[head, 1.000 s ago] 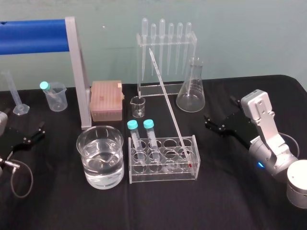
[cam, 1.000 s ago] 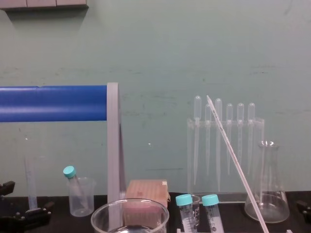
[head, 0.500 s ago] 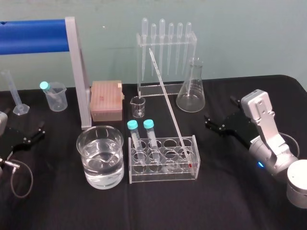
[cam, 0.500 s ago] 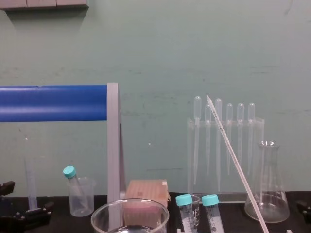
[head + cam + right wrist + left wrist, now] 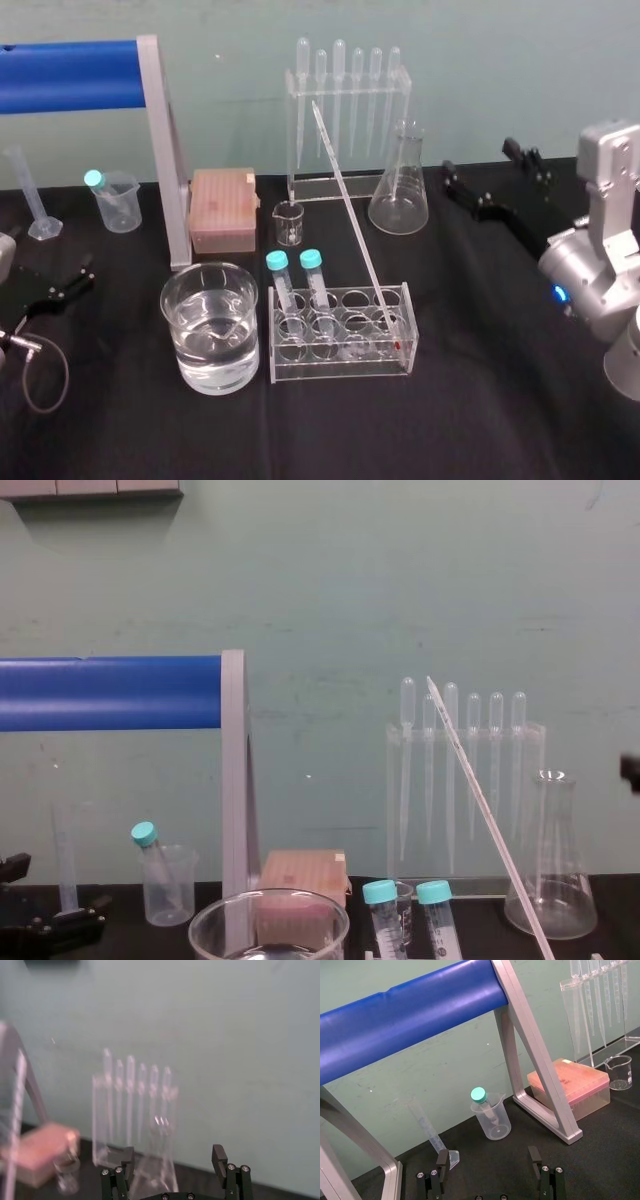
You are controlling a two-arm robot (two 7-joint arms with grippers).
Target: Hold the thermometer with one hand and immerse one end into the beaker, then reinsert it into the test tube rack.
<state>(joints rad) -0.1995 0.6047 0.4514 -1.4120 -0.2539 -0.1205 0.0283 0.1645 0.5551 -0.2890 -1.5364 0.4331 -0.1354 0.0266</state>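
Black tabletop [image 5: 480,400], thermometer [image 5: 350,215] racked, right gripper [image 5: 479,158] aloft

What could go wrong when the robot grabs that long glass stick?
1. The open right tool hangs close to the conical flask; reaching across for the thermometer might knock it over.
2. The thermometer is thin glass leaning in the test tube rack; a crooked squeeze could snap it.
3. Two capped tubes stand between it and the beaker; carrying it low could bump them.
The left tool sits parked at the left.
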